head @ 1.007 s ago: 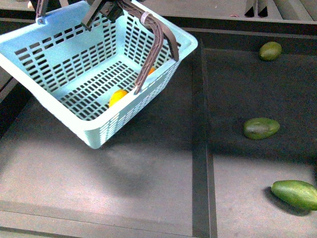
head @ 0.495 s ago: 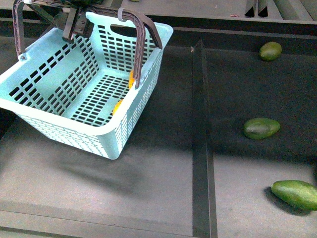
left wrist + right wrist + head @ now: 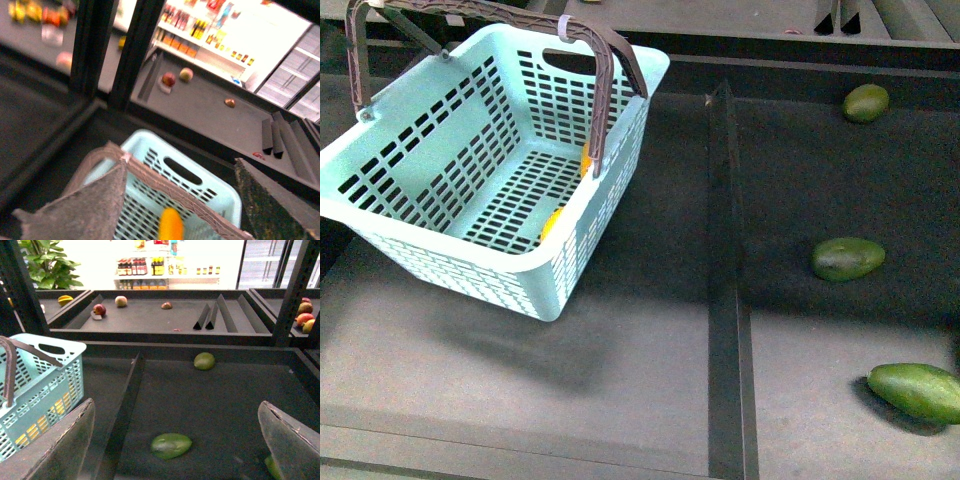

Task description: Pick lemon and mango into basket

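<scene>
The light teal basket (image 3: 440, 160) stands on the left shelf compartment, both brown handles (image 3: 605, 90) raised. A yellow-orange fruit (image 3: 552, 222) that looks like a lemon lies on its floor, and a second bit of orange (image 3: 586, 160) shows by the far wall. Three green mangoes (image 3: 866, 102) (image 3: 847, 258) (image 3: 917, 390) lie in the right compartment. My left gripper (image 3: 180, 167) hangs open above the basket (image 3: 180, 172), over the orange fruit (image 3: 171, 225). My right gripper (image 3: 176, 407) is open above the middle mango (image 3: 171, 445). Neither gripper shows in the front view.
A raised black divider (image 3: 723, 250) separates the two compartments. Dark wedges (image 3: 210, 315) and loose fruit (image 3: 99, 309) sit on the shelf behind. A black upright post (image 3: 135, 50) rises close to the left gripper. One mango (image 3: 204, 360) lies near the back wall.
The basket swung down and left from a tilted hanging pose and now rests level. The left gripper let go of the handle and rose out of the front view.
</scene>
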